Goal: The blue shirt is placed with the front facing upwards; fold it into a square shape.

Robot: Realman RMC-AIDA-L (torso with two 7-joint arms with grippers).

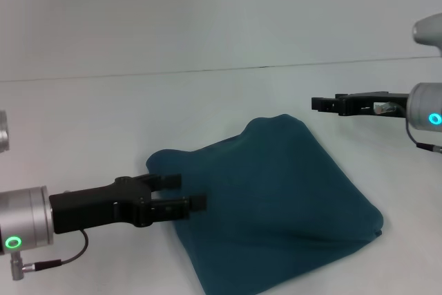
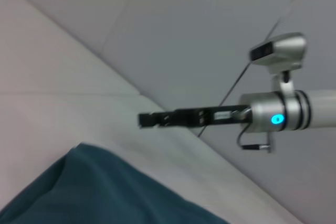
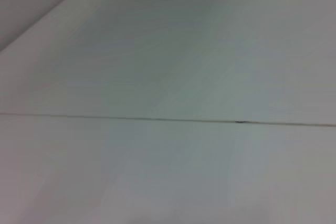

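Fingers (image 1: 181, 180) of the left gripper (image 1: 186, 192) stand wide apart, one above the other, with a wide gap between them and no cloth in it; their tips hang over the near-left part of the blue shirt (image 1: 283, 198). Behind them the black gripper body runs back to a silver wrist with a glowing green ring. The right gripper (image 1: 316, 103) hangs in the air beyond the far-right edge of the shirt, well apart from it and holding nothing; from the head view and the left wrist view (image 2: 143, 120) I cannot tell whether its fingers are spread or pressed together. A silver wrist with a blue-green light sits behind it, and the left wrist view shows a small camera mounted above that wrist.

No lettering, brand or tag can be read anywhere on the shirt; only plain dark teal cloth shows.

The white table (image 1: 83, 122) carries the shirt, and a thin dark seam (image 1: 207, 70) crosses the table beyond the shirt. The right wrist view shows only that bare surface and the seam (image 3: 157, 119).

The shirt lies folded into a compact, roughly four-sided bundle, set cornerwise, one corner pointing away from the robot. Its top is smooth with soft bulges, and the left edge is puffed up.
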